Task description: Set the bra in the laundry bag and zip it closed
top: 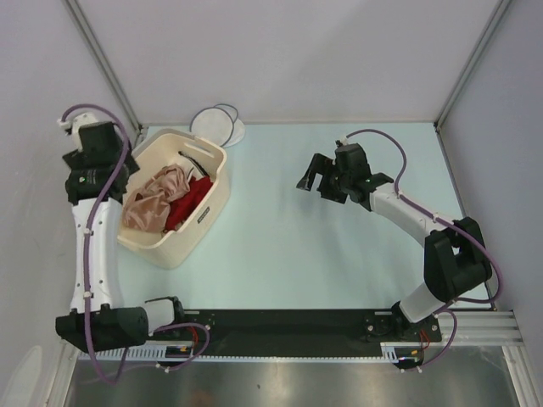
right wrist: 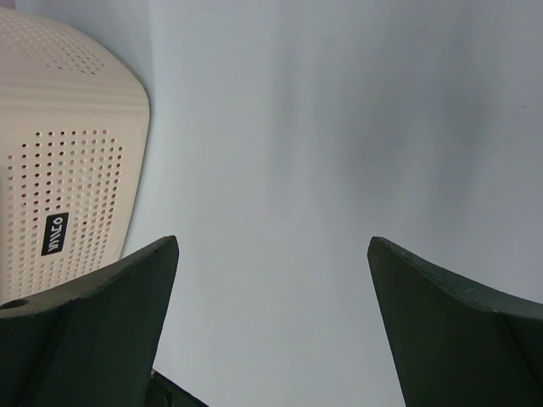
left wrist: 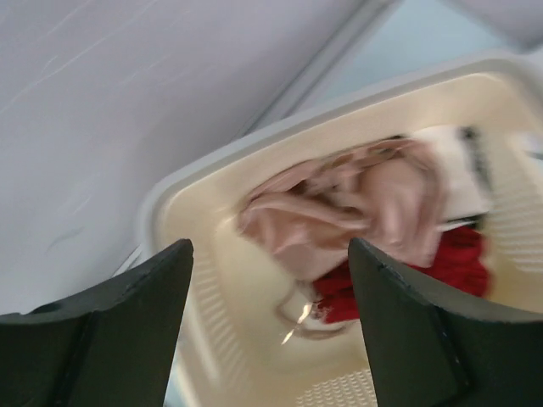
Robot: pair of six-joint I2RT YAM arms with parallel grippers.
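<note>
The salmon-pink bra [top: 155, 202] lies crumpled in the cream basket [top: 208, 200], partly on top of a red garment [top: 188, 206]. In the left wrist view the bra [left wrist: 339, 212] is blurred, with a thin strap loop below it. The round white laundry bag [top: 216, 125] lies on the table behind the basket, against the back wall. My left gripper [top: 114, 161] [left wrist: 270, 242] is open and empty, above the basket's left rim. My right gripper [top: 316, 182] [right wrist: 273, 240] is open and empty, over bare table right of the basket.
The basket [left wrist: 187, 191] also holds the red garment [left wrist: 450, 267] and a white item with a dark edge [left wrist: 462, 174]. Its perforated side [right wrist: 68, 170] shows left of my right gripper. Walls close off the back and both sides.
</note>
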